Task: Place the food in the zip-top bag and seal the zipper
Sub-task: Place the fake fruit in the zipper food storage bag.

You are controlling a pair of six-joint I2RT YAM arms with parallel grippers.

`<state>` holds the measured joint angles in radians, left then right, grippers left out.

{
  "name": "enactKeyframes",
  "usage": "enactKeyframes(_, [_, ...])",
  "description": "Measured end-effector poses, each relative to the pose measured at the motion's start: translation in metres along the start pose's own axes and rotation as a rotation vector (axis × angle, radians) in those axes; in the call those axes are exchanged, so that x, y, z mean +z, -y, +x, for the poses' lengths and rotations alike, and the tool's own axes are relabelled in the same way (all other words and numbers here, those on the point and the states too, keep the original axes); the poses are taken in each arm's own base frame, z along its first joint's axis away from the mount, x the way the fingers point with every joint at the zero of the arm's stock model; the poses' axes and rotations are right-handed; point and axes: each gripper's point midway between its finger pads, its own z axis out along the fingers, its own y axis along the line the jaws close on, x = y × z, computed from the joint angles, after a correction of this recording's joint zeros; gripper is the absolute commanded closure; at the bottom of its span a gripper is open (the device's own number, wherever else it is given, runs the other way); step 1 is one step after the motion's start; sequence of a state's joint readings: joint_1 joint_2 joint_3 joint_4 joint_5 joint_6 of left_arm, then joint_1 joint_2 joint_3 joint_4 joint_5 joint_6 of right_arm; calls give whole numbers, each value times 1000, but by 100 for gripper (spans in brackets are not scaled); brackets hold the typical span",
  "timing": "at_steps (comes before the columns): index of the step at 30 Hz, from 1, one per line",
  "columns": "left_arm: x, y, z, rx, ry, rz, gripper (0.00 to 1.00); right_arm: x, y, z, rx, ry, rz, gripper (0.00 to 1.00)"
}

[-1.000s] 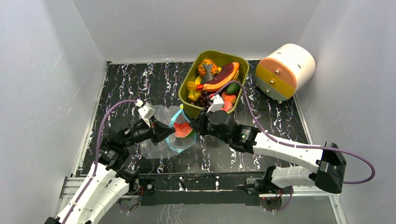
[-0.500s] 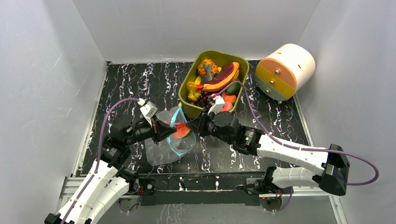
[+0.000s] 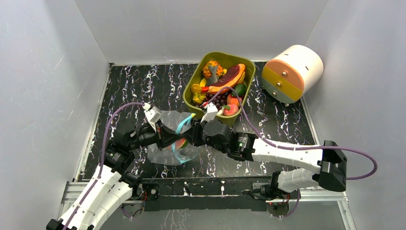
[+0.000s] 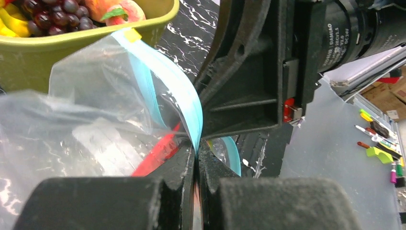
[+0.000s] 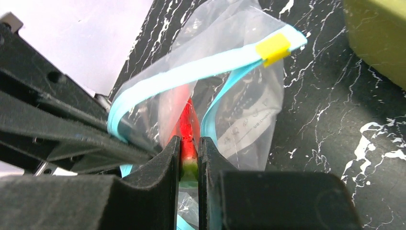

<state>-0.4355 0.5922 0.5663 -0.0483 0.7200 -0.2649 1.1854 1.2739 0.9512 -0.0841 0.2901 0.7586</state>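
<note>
The clear zip-top bag lies left of centre, its mouth held up and open. My left gripper is shut on the teal zipper strip, which it pinches at its fingertips. My right gripper is shut on the red watermelon wedge, green rind between the pads, and holds it inside the bag's mouth between the two teal strips. The wedge shows red through the plastic in the left wrist view. A yellow tab marks the zipper's end.
The olive-green tub with several toy foods stands just behind the bag, close to both grippers. A white cylinder with orange and yellow drawers lies at the back right. White walls enclose the black marbled table.
My right gripper has moved left with the watermelon wedge, which is still inside the bag's mouth. My left gripper has hardly moved, and the bag stands much as before.
</note>
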Motion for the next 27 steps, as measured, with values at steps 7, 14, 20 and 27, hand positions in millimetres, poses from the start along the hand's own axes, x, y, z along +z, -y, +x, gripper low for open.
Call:
enactKeyframes(7, [-1,5,2,-3,-2,29,100,5,20,-6,-6,53,101,100])
enactKeyframes(14, [0,-2,2,-7,4,-11,100,-13,18,-22,-16,48,139,100])
enactKeyframes(20, [4,-11,8,-38,-24,-41,100,-34,3,-40,-13,38,108,100])
enactKeyframes(27, [3,-11,7,-48,-17,-45,100,-39,4,-33,-23,-7,114,100])
